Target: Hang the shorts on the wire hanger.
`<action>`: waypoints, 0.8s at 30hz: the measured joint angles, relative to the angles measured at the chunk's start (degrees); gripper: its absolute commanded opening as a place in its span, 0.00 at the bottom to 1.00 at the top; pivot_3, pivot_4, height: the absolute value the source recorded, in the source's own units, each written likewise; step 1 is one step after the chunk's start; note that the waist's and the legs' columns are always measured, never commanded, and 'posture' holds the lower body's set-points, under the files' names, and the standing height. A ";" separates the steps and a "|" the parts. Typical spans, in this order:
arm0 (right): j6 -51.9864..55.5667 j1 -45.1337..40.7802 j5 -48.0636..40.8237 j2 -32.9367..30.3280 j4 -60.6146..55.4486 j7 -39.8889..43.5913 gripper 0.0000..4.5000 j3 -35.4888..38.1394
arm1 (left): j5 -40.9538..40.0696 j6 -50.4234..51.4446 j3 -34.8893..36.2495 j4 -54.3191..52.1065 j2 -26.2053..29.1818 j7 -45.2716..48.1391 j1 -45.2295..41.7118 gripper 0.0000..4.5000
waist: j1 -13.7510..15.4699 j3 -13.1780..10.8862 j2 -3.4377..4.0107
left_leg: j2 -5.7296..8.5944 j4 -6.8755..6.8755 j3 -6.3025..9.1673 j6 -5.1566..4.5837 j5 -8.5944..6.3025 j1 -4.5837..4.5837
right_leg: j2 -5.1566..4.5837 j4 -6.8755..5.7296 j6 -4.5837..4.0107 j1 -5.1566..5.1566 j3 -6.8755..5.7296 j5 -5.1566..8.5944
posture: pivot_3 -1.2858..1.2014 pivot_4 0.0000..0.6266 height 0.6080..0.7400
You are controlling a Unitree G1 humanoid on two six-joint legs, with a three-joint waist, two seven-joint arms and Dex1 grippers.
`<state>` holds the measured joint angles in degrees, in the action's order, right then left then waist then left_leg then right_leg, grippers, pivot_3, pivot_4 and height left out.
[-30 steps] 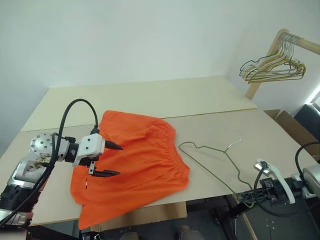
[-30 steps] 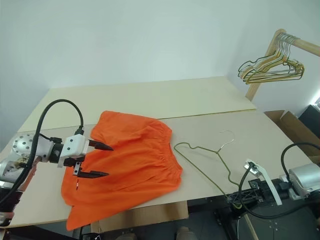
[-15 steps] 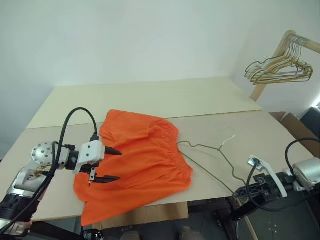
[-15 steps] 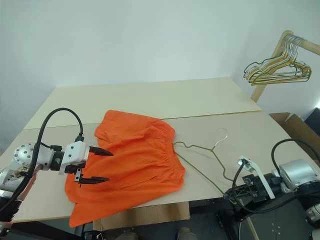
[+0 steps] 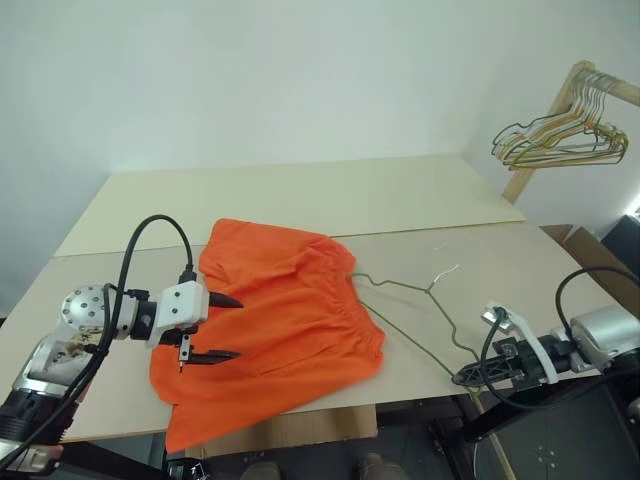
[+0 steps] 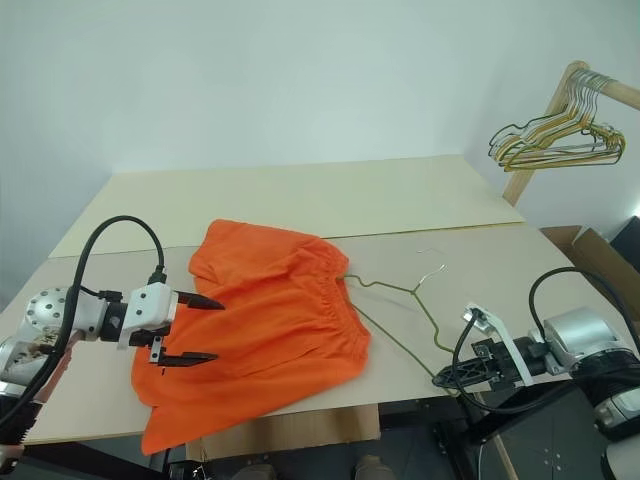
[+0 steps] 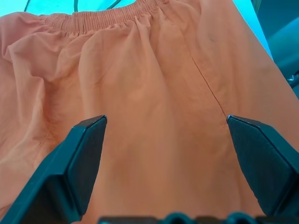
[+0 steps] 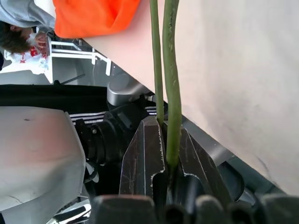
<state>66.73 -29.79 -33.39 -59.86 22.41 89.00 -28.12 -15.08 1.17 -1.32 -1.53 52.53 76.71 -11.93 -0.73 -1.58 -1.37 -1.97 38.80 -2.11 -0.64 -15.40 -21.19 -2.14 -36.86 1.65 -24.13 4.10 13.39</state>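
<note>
The orange shorts [image 5: 285, 320] lie flat on the table [image 5: 300, 195], waistband to the right, with one leg's hem hanging over the front edge. My left gripper [image 5: 238, 326] hovers open just above their left part; its fingers [image 7: 84, 158] stand wide over the fabric [image 7: 154, 93]. The wire hanger [image 5: 398, 284] lies on the table right of the shorts, its far end at the waistband. My right gripper [image 5: 462, 378] is at the table's front edge, shut on the hanger's near corner [image 8: 169, 116].
A bunch of pale wire hangers [image 5: 560, 140] hangs on a wooden rack at the back right. A cardboard box [image 5: 600, 262] stands on the floor to the right. The table's back half is bare board.
My right gripper has moved a little left with the hanger, whose far end has slid up to the shorts' waistband. The left gripper has stayed put, still open.
</note>
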 measured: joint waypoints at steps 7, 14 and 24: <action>1.61 -8.62 3.97 7.50 12.43 0.19 0.00 -2.15 | 1.77 -1.48 -0.36 0.24 -0.15 -0.75 0.23 0.99 | -0.01 0.00 0.01 | 0.01 0.04 -0.01 0.00 0.00 0.00 | 0.02 -0.04 -0.25 0.00 0.02 -0.15 | 0.54 0.00 1.00; 3.96 -12.95 5.44 9.15 15.53 0.29 0.00 -4.53 | 2.84 -2.18 -0.70 0.25 -0.21 -1.55 0.66 0.99 | 0.50 0.00 0.01 | 0.01 0.03 0.00 -0.07 -0.04 -0.06 | 0.00 -0.02 -0.31 -0.01 -0.01 -0.19 | 0.55 0.00 1.00; 6.17 -11.02 -5.70 -0.71 4.94 0.35 0.00 -13.25 | 3.86 -2.24 -0.74 0.05 -0.21 -2.34 2.12 0.99 | 1.55 -0.01 0.04 | 0.00 0.05 0.00 -0.10 -0.06 -0.04 | -0.02 -0.04 -0.25 -0.02 -0.05 -0.14 | 0.55 0.00 1.00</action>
<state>72.90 -40.81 -39.09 -60.57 27.35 89.35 -41.37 -11.22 -1.07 -2.06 -1.48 52.31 74.37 -9.81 0.82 -1.59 -1.32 -1.97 38.84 -2.10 -0.74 -15.45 -21.22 -2.16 -36.91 1.40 -24.16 4.04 13.25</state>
